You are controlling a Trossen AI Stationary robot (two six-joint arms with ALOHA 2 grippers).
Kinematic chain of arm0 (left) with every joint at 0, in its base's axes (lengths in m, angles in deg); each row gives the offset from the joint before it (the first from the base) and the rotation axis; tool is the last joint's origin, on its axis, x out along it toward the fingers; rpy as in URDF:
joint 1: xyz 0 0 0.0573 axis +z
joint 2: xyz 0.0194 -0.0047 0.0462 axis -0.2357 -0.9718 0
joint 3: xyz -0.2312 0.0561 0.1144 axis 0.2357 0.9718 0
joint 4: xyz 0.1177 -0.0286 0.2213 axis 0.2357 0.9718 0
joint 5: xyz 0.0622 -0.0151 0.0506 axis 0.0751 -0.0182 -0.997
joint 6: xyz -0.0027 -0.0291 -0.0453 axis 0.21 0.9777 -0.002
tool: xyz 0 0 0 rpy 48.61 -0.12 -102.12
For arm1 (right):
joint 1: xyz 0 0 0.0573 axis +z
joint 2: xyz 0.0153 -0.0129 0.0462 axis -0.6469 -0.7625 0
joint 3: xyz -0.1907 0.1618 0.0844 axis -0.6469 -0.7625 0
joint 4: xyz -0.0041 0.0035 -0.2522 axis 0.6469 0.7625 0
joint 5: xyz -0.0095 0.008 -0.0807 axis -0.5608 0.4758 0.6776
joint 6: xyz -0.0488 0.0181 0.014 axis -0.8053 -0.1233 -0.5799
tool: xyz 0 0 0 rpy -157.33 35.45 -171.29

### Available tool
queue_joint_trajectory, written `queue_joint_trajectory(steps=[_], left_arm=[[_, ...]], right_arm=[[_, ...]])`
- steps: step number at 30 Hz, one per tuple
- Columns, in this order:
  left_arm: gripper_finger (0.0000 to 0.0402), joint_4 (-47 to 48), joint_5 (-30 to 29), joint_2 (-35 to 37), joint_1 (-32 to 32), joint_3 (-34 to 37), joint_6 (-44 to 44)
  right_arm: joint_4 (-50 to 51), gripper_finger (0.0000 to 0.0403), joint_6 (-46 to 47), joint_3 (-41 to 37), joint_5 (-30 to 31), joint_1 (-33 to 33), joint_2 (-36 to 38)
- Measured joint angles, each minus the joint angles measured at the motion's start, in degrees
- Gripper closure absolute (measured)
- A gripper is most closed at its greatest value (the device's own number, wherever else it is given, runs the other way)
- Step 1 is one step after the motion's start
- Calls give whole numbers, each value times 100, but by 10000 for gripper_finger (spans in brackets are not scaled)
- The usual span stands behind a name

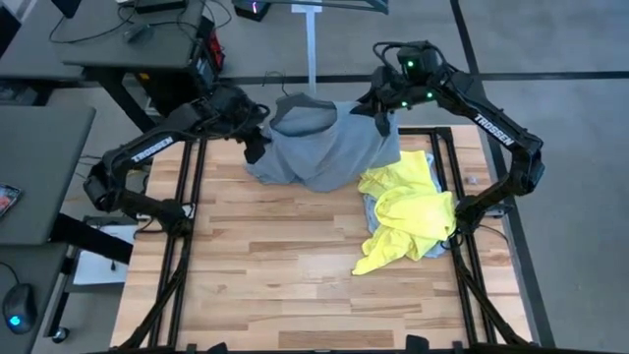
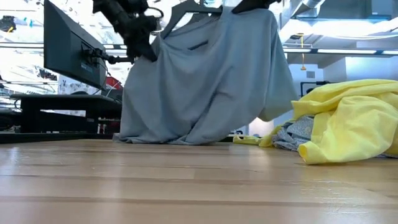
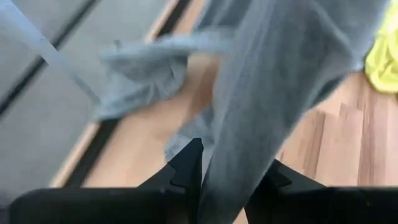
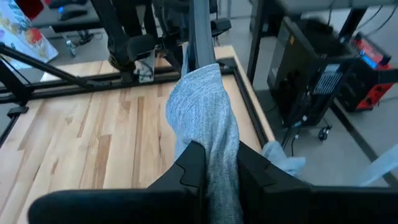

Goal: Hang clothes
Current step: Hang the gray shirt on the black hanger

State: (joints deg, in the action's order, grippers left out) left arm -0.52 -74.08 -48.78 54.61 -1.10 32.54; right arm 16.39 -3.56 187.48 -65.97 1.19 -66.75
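At about ten o'clock on the table [image 1: 295, 285], the left gripper [image 1: 257, 133] is partly open around a fold of the grey T-shirt [image 1: 324, 147] — its wrist view shows cloth running down between the two dark fingers [image 3: 189, 168]. The shirt is lifted at the far edge, near twelve o'clock, its hem dragging on the wood in the low view, with a thin black hanger [image 2: 186, 9] showing at its collar. At roughly one o'clock the right gripper [image 1: 385, 110] is pressed together on the opposite shoulder, a bunched roll of grey fabric squeezed between its fingers [image 4: 193, 168].

Farther right, around three o'clock, the neon-yellow T-shirt [image 1: 413, 211] lies crumpled on the boards, with a scrap of pale cloth [image 2: 295, 134] peeking from under it.

The grey shirt looks light and limp — it sags wherever it is unsupported and would likely slip through a loose grip. Holding it at the shoulder seams, one per gripper, seems best, since that keeps the neck open for the hanger.
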Motion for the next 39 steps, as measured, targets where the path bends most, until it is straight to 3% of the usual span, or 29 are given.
queue_joint_trajectory(steps=[10, 15, 24, 28, 32, 39], left_arm=[[333, -84, -171, 179, 2, -117, -73], [362, 36, -100, 239, -8, -244, -414], [374, 852, -249, 250, 57, -1298, -941], [374, 1011, -408, 242, 83, -1843, -1227], [374, 1116, -382, 208, 142, -2278, -1455], [374, 698, -405, 120, 149, -3021, -1628]], right_arm=[[-169, 371, 61, -2, -41, 75, -16], [-206, 371, 96, -5, -91, 105, -22], [-96, 296, 208, -35, 241, 75, -81], [35, 276, 124, -18, 760, -7, -43], [8, 265, 83, -11, 877, -130, -23], [-22, 248, -120, 1016, 921, -170, -6]])
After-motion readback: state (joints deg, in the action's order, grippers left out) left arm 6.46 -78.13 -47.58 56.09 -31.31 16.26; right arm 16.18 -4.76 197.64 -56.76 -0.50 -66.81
